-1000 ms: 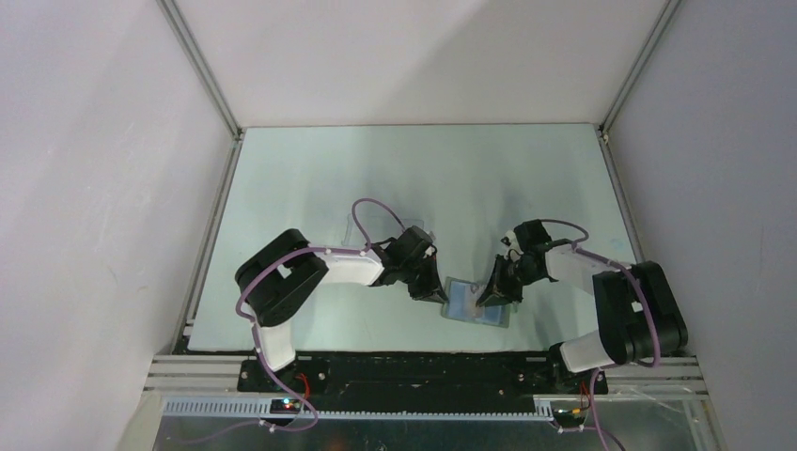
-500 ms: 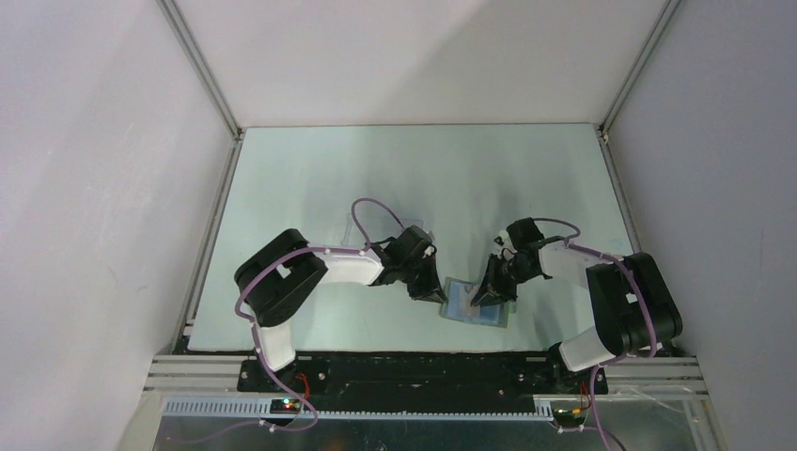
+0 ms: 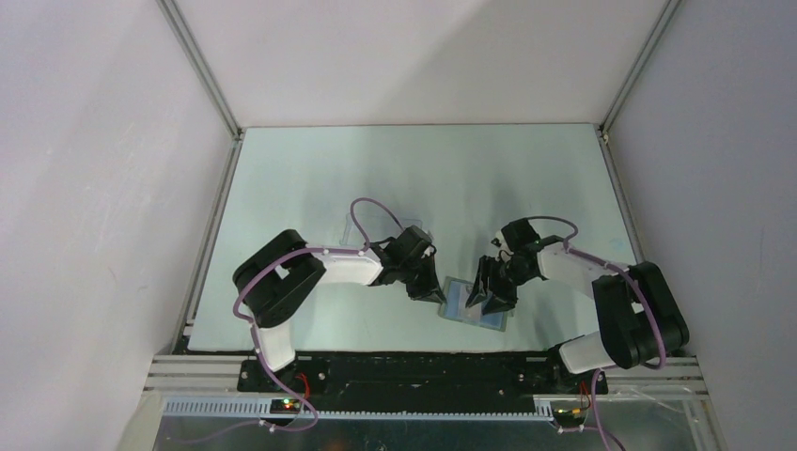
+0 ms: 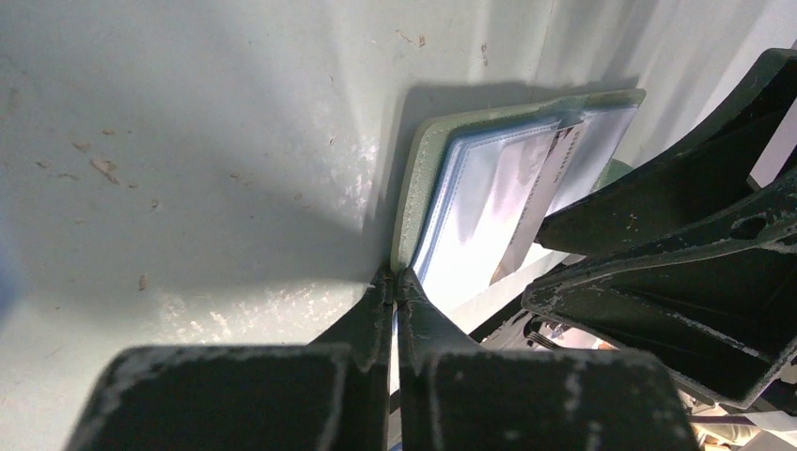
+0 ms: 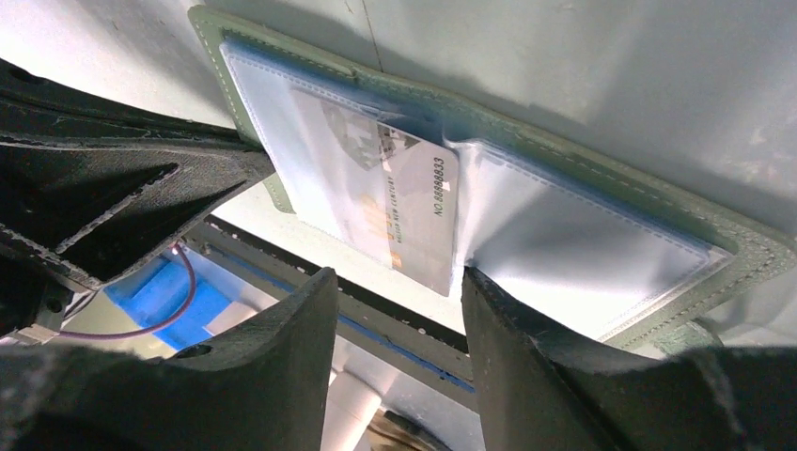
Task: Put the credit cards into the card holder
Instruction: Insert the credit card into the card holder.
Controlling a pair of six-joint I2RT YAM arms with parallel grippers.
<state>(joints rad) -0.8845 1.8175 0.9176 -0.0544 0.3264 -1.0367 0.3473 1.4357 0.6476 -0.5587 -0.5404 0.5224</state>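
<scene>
Just greenish table [image 3: 423, 169], white walls [image 3: 94, 188], card holder [image 3: 461, 303], clear plastic tray.

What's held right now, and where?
Right pincer open, holding nothing; card sits in card holder. Left pincer shut at its edge; grip unclear.

- You saw the left arm [image 3: 301, 277] built of smooth white link shells joined by bulky black joint housings with rounded ends.
- The right arm [image 3: 611, 305] had the same make: white shells and heavy black joint blocks.
- A thin purple cable [image 3: 371, 209] ran along the left arm, standing off it in a loop near the wrist; a second purple lead [image 3: 554, 224] did likewise on the right arm.
- Each arm stood on a flat black base plate [image 3: 282, 376].
- The left gripper [image 4: 395, 277] was matte black, with fingers narrowing to thin tips and pale scuffs along their edges.
- The right gripper [image 5: 397, 282] had thick, wedge-shaped black fingers with a grainy surface.
</scene>
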